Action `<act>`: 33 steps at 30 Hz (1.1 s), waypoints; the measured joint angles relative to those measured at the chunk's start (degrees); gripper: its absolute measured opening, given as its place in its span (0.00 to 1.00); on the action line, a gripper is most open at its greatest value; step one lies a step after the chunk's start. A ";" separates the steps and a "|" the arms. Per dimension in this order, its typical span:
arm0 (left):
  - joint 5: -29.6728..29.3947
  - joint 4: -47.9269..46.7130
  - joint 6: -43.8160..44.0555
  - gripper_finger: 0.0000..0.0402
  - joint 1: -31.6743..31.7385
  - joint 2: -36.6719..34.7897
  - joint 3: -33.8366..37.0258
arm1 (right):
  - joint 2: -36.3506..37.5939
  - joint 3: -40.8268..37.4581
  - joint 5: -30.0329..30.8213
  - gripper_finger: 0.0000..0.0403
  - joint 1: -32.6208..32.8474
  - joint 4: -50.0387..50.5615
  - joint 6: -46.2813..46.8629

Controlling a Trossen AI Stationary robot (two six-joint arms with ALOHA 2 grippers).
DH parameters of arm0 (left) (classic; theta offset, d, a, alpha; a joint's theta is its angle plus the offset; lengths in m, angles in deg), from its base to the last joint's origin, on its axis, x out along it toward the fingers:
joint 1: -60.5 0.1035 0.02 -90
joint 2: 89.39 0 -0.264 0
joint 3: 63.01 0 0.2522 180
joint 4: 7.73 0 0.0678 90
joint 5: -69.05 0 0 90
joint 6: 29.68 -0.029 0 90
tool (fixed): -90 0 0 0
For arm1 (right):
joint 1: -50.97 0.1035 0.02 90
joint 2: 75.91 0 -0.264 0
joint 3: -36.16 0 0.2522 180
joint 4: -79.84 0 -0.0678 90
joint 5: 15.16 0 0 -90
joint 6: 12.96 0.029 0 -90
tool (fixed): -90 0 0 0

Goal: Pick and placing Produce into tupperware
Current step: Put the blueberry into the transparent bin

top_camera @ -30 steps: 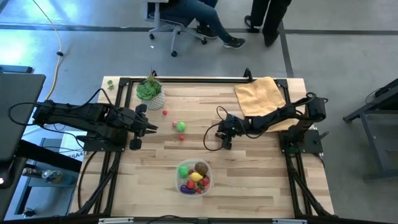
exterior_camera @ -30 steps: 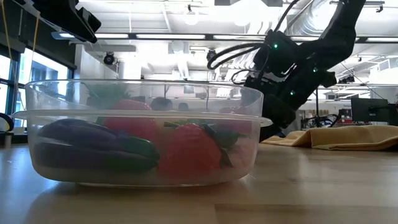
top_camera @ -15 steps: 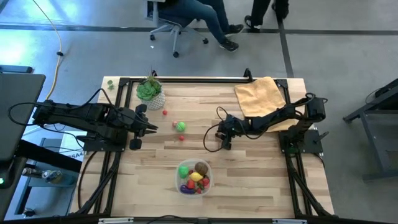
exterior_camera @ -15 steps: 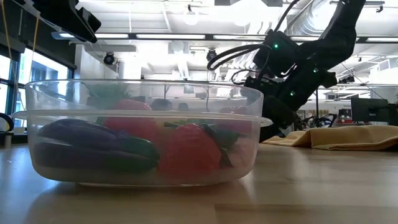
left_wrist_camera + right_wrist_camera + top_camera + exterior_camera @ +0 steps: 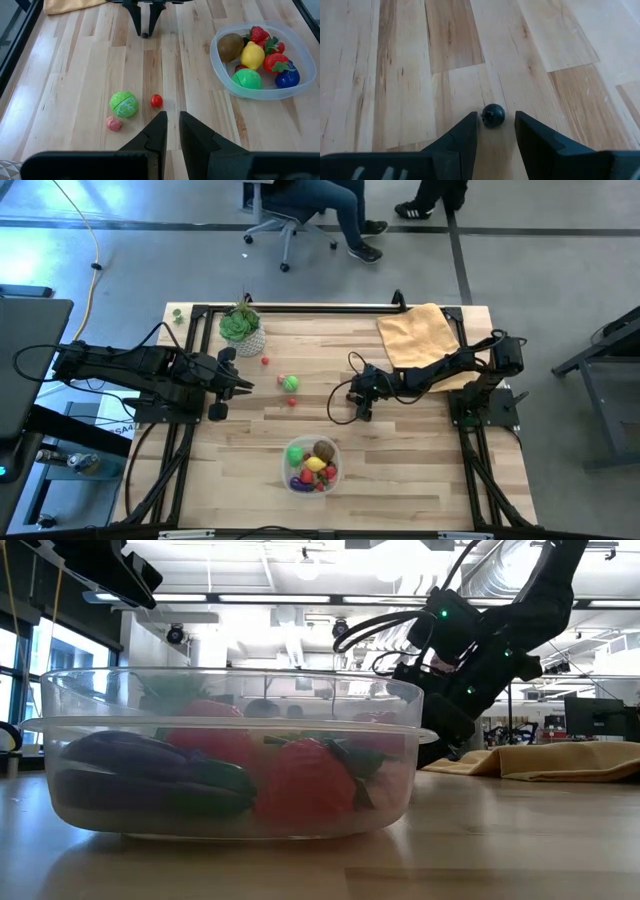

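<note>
From above, I see my right end effector low on the counter near its middle, the tub of produce nearer the front edge, and a green ball and two red berries loose by the idle left end effector. The left wrist shows those fingers nearly shut and empty. The right wrist shows fingers apart astride a small dark berry, one closer to it; I'd centre it before closing, as I judge it could roll.

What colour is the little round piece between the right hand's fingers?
Very dark, nearly black with a bluish tint: the small berry on the wood, clearest in the right wrist view.
</note>
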 joint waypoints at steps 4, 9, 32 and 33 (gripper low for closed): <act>-0.01 -0.01 0.01 0.10 0.00 0.00 -0.01 | -0.02 0.00 -0.11 0.29 0.02 -0.09 0.01; 0.00 0.00 0.00 0.10 0.00 0.00 -0.01 | -0.04 0.00 -0.11 0.23 0.02 -0.15 0.02; 0.00 -0.01 0.01 0.10 0.00 0.00 -0.02 | 0.16 0.02 -0.62 0.12 0.13 -1.27 1.08; 0.00 0.00 0.02 0.10 0.00 0.00 -0.02 | 0.45 0.07 -0.72 0.12 0.15 -1.42 1.07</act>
